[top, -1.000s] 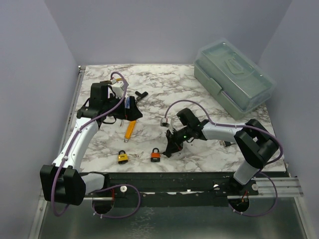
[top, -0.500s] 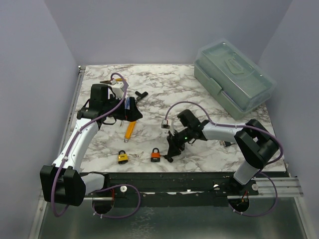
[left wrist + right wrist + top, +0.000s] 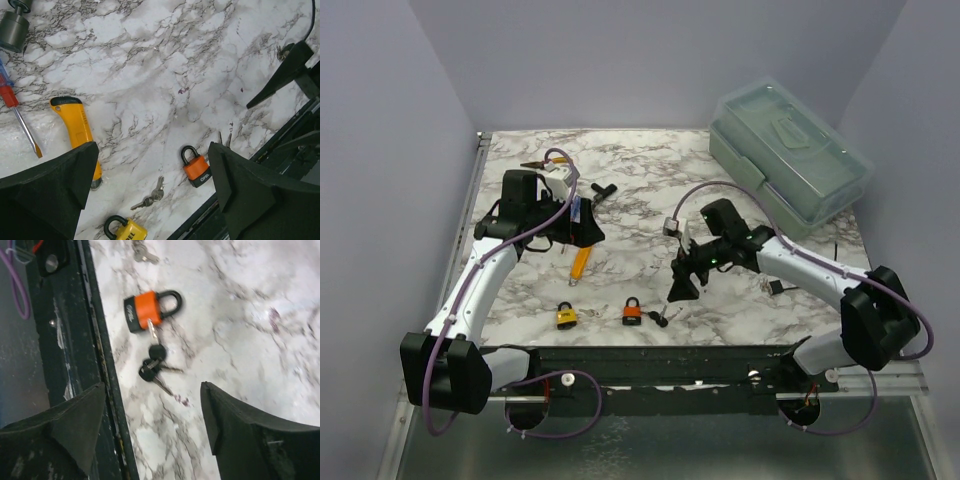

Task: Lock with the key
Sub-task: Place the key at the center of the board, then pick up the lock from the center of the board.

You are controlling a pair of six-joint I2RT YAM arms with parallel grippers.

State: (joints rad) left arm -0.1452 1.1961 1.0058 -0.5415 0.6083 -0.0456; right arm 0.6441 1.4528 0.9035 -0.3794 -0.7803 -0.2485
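Jaws left and right gape empty; orange padlock (image 3: pixel 145 311) lies shackle-closed, key (image 3: pixel 157 351) beside it.

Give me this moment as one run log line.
right end effector: open, empty, apart from orange padlock | key: beside orange padlock | left end effector: open, empty | yellow padlock: beside loose keys

Orange padlock (image 3: pixel 633 312) right of second padlock (image 3: pixel 565 316); box (image 3: pixel 790 160) far right.

light: bright, even, diffuse; shadows: faint, soft; right wrist view: blurred; left wrist view: sharp
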